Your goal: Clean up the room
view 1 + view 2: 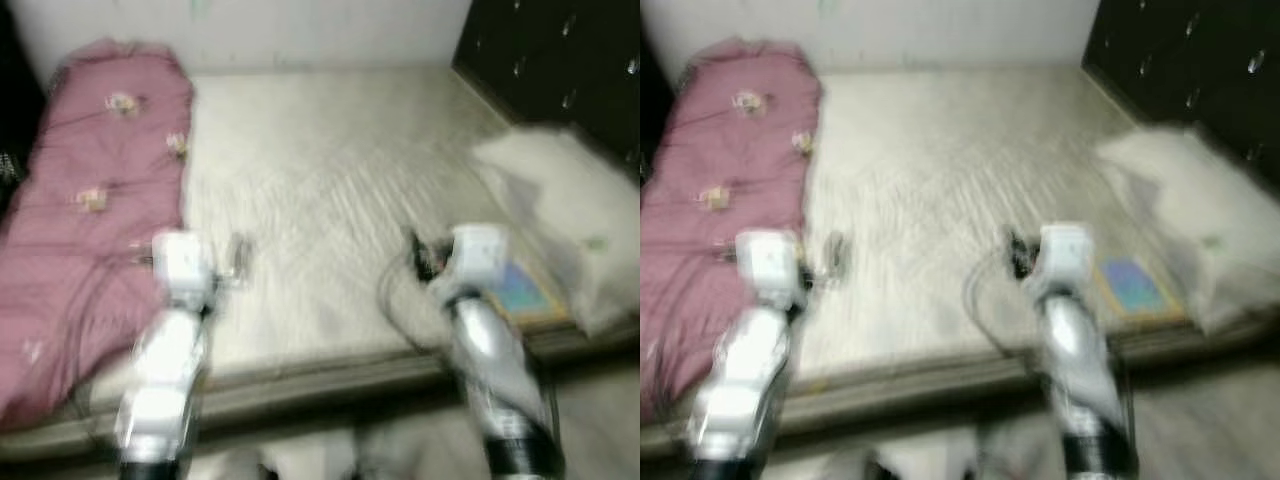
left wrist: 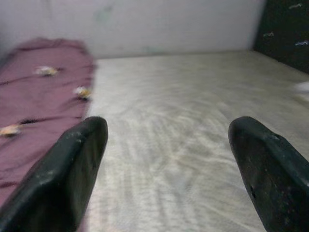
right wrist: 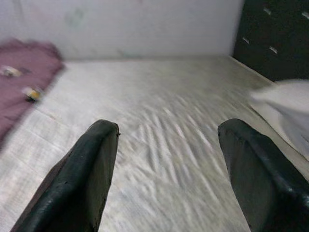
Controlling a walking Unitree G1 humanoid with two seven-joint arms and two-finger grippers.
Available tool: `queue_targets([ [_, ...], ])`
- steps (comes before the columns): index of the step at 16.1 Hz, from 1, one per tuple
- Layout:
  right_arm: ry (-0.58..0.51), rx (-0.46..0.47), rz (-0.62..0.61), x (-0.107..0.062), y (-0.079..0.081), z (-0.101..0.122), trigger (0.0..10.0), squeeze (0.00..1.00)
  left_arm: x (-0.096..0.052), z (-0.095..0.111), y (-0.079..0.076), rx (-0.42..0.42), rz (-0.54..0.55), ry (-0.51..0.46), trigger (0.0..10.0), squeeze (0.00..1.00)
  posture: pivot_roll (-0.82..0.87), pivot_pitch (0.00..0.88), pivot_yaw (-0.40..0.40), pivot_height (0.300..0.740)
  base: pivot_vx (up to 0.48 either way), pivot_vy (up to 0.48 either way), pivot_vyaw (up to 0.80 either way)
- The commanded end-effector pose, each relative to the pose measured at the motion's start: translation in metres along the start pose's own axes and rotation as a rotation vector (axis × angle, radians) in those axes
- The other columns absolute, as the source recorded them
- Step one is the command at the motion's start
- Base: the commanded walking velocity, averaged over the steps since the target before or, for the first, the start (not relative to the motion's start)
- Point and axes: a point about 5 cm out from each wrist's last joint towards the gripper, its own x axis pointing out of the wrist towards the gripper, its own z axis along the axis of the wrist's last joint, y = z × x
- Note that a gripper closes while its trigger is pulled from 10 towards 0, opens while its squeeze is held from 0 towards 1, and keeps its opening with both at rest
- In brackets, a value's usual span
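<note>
With both views blurred, left gripper (image 2: 166, 169) and right gripper (image 3: 166, 169) hover wide open, empty, over bed (image 1: 330, 190) beside pink quilt (image 1: 90, 200).

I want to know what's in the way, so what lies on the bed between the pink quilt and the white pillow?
Bare cream mattress separates the pink quilt from the white pillow, as seen in the blurred left eye view. A bluish flat item lies beside the pillow.

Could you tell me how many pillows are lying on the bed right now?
1: a white pillow at the bed's right edge, beside the dark headboard. The pink blanket on the left could hide another.
</note>
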Motion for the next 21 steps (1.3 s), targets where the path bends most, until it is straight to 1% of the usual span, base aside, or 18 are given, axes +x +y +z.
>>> queue_targets([
  [1, -0.026, 0.002, 0.005, 0.0030, 0.0032, 0.0071, 10.0, 0.00, -0.0003, 0.0031, 0.0062, 0.011, 0.008, -0.008, 10.0, 0.00, 0.00, 0.000, -0.035, 0.740, 0.000, 0.480, 0.00],
  [21, -0.007, -0.006, 0.013, 0.0049, 0.0053, 0.0045, 10.0, 0.00, -0.0018, 0.0055, 0.0071, 0.017, 0.013, -0.022, 10.0, 0.00, 0.01, 0.000, -0.034, 0.740, 0.000, 0.480, 0.00],
])
